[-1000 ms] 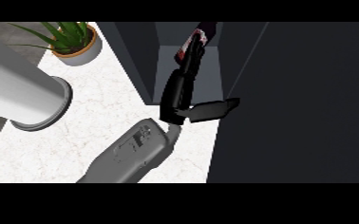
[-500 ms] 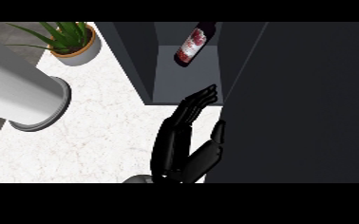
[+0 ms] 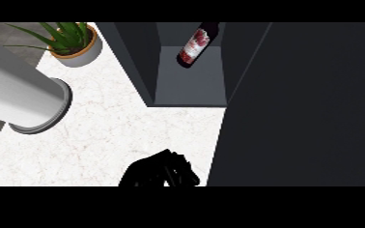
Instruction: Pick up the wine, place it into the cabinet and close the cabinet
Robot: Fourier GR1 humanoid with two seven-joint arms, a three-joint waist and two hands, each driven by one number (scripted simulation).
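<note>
The wine bottle (image 3: 196, 46), dark with a red and white label, stands tilted inside the open dark grey cabinet (image 3: 189, 89), and its neck runs out of the view's top. The cabinet door (image 3: 299, 111) is swung open and fills the right side of the head view. My left hand (image 3: 160, 171) shows low at the bottom edge, well below the bottle and just left of the door's edge. It is open, with relaxed fingers and nothing in it. My right hand is not in sight.
A grey cylindrical canister (image 3: 28, 101) lies at the left on the white marble counter (image 3: 128, 125). At the top left is a potted green plant (image 3: 71, 41). The cabinet's left wall (image 3: 135, 58) borders the counter.
One second ago my left hand held the bottle inside the cabinet. It let go, and it has drawn back down to the view's lower edge. The bottle stays in the cabinet.
</note>
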